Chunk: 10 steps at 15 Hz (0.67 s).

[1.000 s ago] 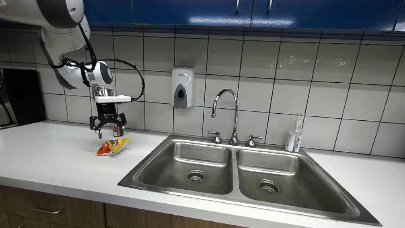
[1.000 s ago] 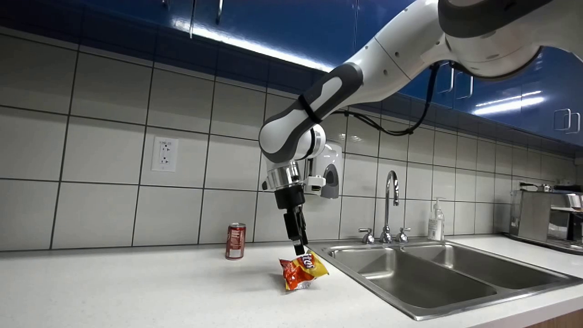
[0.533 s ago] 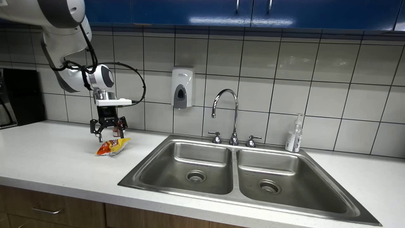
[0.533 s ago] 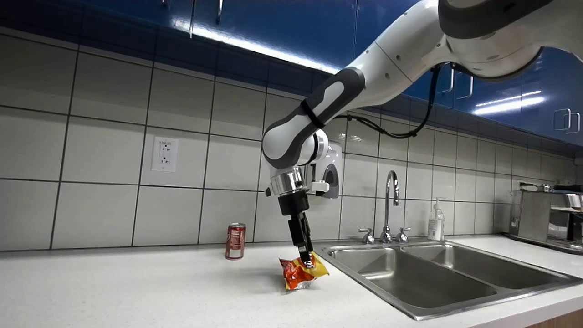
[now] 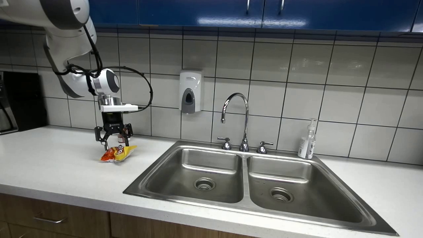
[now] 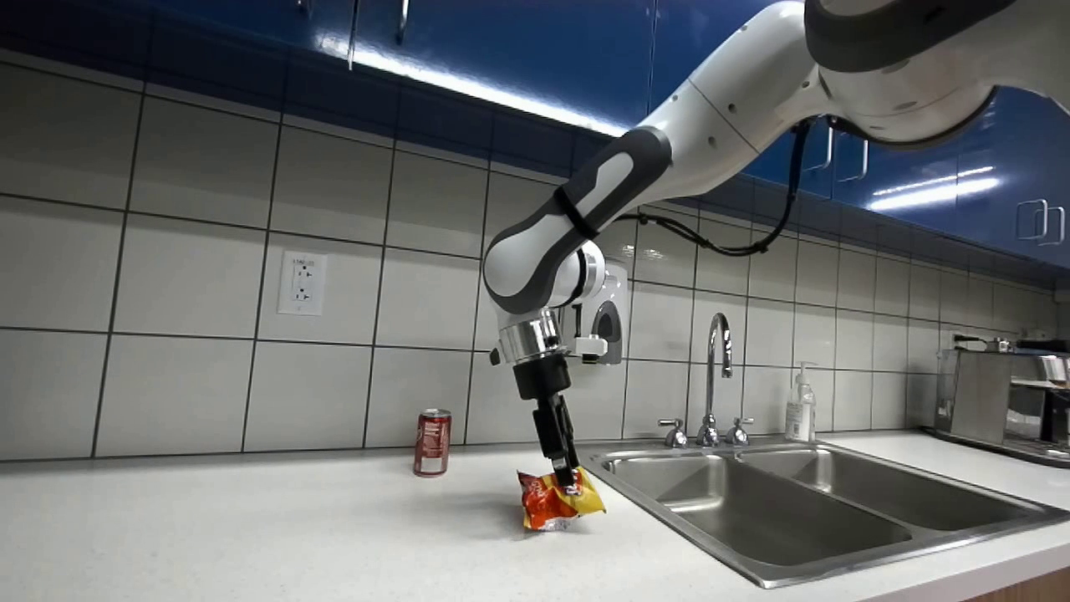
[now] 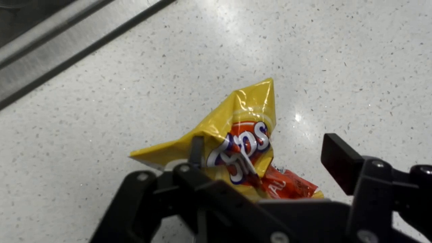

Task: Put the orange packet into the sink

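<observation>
- Farthest left in the wrist view, the rim of the double-basin stainless-steel sink (image 7: 67, 44) is slanting across the upper corner, with the white speckled stone-look counter (image 7: 84, 135) spreading beside it.
- Next along, the left-side finger (image 7: 196, 150) of the black two-finger tool (image 7: 266, 153) is overlapping the yellow flank of the crinkly orange-and-yellow plastic-film packet (image 7: 239, 136); whether it is touching, I cannot tell.
- In the middle, the packet is lying on the counter outside the sink, beneath the tool, mostly between the fingers but sitting off-centre to the left, one yellow corner poking out past that finger. Its long axis seems to be running aslant the line of the fingers, yellow end pointing toward the sink, red end partly hidden behind the tool.
- Farthest right, the right-side finger (image 7: 341, 163) is standing apart from the packet, counter showing in the gap; the tool is spanning wide and holding nothing. The coming move, I judge, is turning on this lopsided gap: the tool is probably needing to shift left before closing, or one finger may be pressing onto the packet instead of passing beside it.
</observation>
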Motion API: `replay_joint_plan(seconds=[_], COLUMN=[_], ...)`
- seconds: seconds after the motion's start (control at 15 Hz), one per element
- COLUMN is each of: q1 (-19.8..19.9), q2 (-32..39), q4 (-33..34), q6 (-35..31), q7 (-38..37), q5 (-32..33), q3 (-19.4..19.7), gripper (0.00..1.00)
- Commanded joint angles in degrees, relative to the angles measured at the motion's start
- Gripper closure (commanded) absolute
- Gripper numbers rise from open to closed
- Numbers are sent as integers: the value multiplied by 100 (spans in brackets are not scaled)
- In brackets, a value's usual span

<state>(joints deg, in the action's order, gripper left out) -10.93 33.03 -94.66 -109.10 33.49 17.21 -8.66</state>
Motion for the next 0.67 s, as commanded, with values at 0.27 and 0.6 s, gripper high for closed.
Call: replay_joint_plan(seconds=[0.27,0.6], q1=[105,97], q2=[-102,-90], q4=[-115,-91], q6=[-44,0], q7=[76,80], q5=[4,17], q3=[-90,-84], gripper=[73,100])
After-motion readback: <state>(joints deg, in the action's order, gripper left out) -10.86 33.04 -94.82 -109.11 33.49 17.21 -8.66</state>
